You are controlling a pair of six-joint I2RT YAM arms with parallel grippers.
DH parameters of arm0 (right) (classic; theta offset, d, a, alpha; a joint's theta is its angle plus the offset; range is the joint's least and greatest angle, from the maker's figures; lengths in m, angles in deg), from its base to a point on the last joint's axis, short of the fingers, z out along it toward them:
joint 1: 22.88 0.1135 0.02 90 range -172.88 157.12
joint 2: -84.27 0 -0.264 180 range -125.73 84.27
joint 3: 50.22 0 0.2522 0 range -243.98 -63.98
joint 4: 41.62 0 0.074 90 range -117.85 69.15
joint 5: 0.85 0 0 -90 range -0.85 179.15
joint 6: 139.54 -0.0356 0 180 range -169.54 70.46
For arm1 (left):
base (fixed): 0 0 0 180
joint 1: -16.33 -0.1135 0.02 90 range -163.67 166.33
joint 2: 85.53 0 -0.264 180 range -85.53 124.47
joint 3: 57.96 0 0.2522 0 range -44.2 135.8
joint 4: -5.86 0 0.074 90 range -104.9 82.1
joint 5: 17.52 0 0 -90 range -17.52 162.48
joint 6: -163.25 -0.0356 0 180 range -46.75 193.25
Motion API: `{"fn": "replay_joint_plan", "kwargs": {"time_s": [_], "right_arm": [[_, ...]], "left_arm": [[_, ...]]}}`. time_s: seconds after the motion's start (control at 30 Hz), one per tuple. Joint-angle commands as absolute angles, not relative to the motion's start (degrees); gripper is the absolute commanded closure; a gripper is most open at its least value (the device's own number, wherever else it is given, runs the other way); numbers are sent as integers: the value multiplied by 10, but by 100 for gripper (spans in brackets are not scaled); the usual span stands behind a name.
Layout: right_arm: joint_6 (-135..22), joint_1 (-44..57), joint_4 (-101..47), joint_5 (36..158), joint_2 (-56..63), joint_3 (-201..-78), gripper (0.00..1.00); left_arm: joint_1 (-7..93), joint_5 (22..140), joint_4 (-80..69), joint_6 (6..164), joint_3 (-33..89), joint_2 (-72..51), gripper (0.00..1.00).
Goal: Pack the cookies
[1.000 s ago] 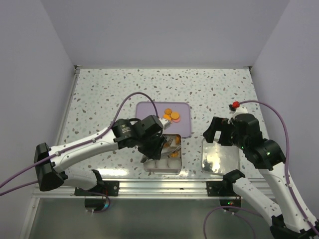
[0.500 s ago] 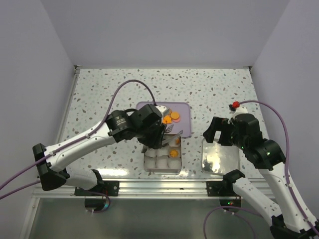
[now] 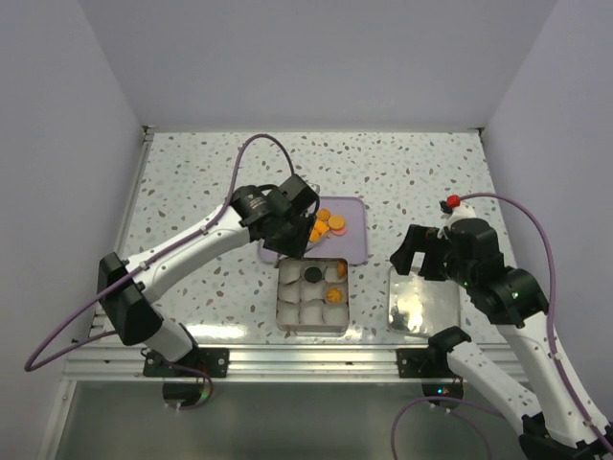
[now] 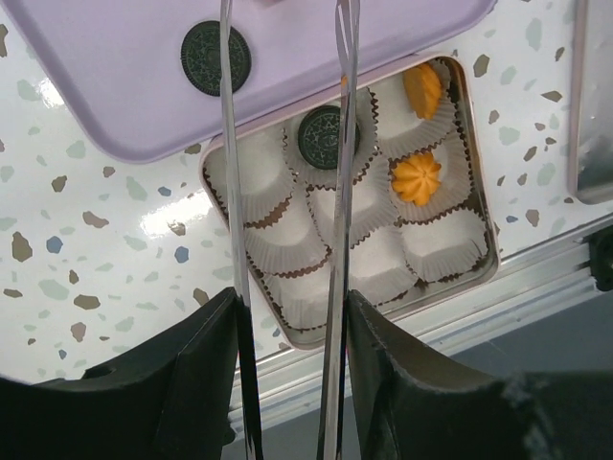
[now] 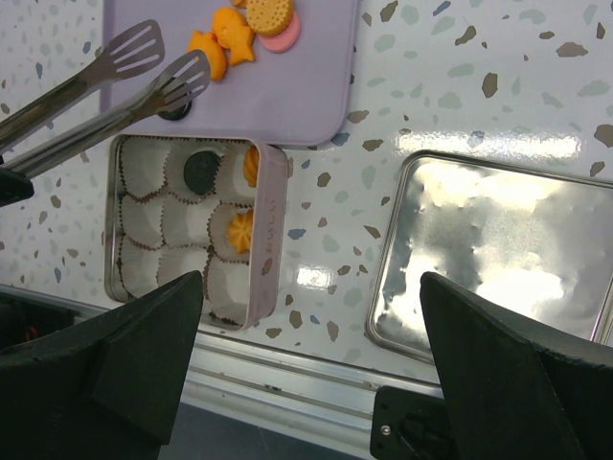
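Back up over the purple tray [image 5: 287, 96] went the tongs [image 5: 177, 81]. A black cookie [image 4: 326, 137] now sits in the tin's [image 5: 273, 240] top middle cup, beside two orange cookies [image 4: 419, 177]. More cookies [image 3: 328, 222] wait on the tray, mid-frame. The left fingers [image 4: 192, 374] squeeze the tongs. The right fingers [image 5: 144, 335] are wide and hold nothing, over the tabletop [image 3: 412, 172].

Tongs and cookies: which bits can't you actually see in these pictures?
Left wrist view: the tongs run past the top edge, tips unseen.
Top view: the left arm covers the dark cookie on the purple tray.
Right wrist view: the shiny metal tray is clipped by the right edge.
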State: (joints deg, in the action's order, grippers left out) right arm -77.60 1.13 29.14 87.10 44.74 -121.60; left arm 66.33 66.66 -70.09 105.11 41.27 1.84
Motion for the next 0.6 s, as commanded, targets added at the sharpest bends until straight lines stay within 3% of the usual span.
{"fn": "replay_joint_plan", "kwargs": {"time_s": [0.0, 0.57], "right_arm": [[-772, 13, 281, 863, 442, -1227, 1], [-770, 14, 277, 858, 437, -1222, 1]], "left_arm": [[661, 649, -701, 1033, 447, 46, 49], [657, 628, -716, 1041, 466, 111, 49]]}}
